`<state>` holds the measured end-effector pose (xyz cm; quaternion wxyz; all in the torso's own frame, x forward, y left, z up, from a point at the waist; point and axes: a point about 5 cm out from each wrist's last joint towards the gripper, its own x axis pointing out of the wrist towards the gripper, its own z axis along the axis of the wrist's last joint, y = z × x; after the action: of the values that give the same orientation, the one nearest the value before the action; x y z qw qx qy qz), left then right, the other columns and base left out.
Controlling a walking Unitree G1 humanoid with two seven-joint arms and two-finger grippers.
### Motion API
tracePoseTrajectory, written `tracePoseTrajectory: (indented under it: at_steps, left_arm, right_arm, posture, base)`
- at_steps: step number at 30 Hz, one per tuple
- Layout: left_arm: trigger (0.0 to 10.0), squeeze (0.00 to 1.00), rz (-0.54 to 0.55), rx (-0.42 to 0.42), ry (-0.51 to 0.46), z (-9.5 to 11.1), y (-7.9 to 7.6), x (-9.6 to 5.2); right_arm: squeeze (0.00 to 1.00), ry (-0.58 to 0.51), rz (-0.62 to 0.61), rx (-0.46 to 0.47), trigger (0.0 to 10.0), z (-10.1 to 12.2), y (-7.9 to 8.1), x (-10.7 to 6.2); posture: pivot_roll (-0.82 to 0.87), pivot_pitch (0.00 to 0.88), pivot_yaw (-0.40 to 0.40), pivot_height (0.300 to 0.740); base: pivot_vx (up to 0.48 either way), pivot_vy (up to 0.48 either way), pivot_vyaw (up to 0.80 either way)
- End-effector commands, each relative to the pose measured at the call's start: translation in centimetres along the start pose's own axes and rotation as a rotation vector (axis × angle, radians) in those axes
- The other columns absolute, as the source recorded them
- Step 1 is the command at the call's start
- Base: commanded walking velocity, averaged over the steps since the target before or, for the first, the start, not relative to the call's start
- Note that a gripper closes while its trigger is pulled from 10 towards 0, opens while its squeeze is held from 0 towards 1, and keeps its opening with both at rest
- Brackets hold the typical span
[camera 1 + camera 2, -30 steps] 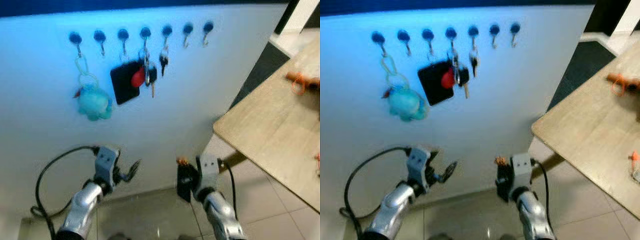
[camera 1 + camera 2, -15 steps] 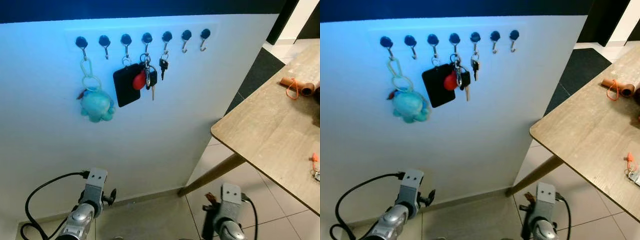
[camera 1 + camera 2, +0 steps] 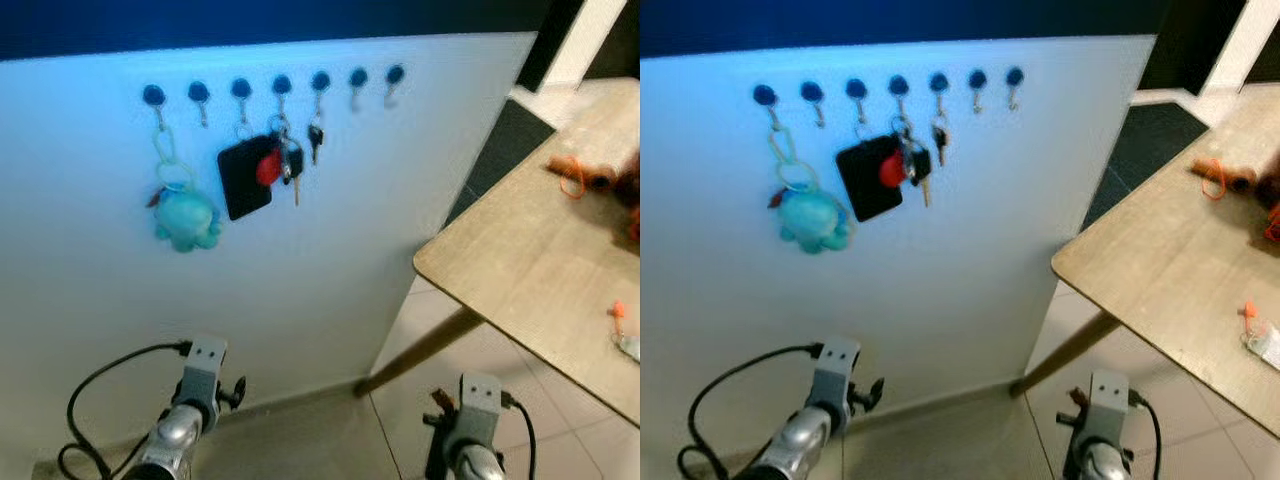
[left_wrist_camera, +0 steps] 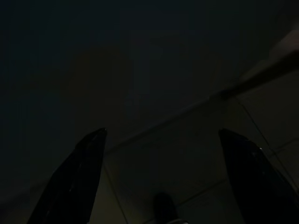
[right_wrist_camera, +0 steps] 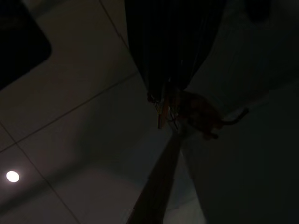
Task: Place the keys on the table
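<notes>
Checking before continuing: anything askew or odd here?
Nothing spilled. The black square pouch hangs tilted on the blue hooks, crowded against a red fob and silver keys. Right gripper pinches a small orange keychain.

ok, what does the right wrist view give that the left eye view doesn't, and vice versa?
Right wrist view: the right gripper shut on a small dangling bunch, apparently the keys, seen close up. Left eye view: the hook row with a teal plush and black tag, plus the table. Both: the tiled floor.

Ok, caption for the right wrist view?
Right gripper shut on small keys, hanging over dim floor tiles.
</notes>
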<state>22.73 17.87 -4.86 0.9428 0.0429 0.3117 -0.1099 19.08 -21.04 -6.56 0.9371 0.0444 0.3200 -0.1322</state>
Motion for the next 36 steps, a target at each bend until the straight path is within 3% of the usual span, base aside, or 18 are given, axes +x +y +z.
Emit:
tracePoseTrajectory:
  at_steps: [1,15,36]
  left_arm:
    - [10.0,0.00,-0.019,0.007,-0.017,0.3,-0.4,0.2]
    - [10.0,0.00,-0.008,-0.006,-0.089,1.1,0.0,0.2]
    - [10.0,0.00,0.030,-0.040,-0.117,0.5,0.2,-0.3]
  right_arm:
    - [0.00,0.022,-0.006,-0.006,10.0,-0.8,-0.2,-0.3]
    - [0.00,0.028,0.076,-0.071,10.0,-1.1,1.1,-0.4]
    - [0.00,0.024,0.148,-0.126,10.0,-0.7,2.5,-0.2]
  posture:
    - [0.03,0.000,-0.012,0.740]
    - [0.05,0.000,-0.013,0.740]
    - [0.06,0.022,-0.038,0.740]
  base:
    - [0.000,0.000,-0.80]
    - [0.000,0.000,-0.80]
    - [0.000,0.000,-0.80]
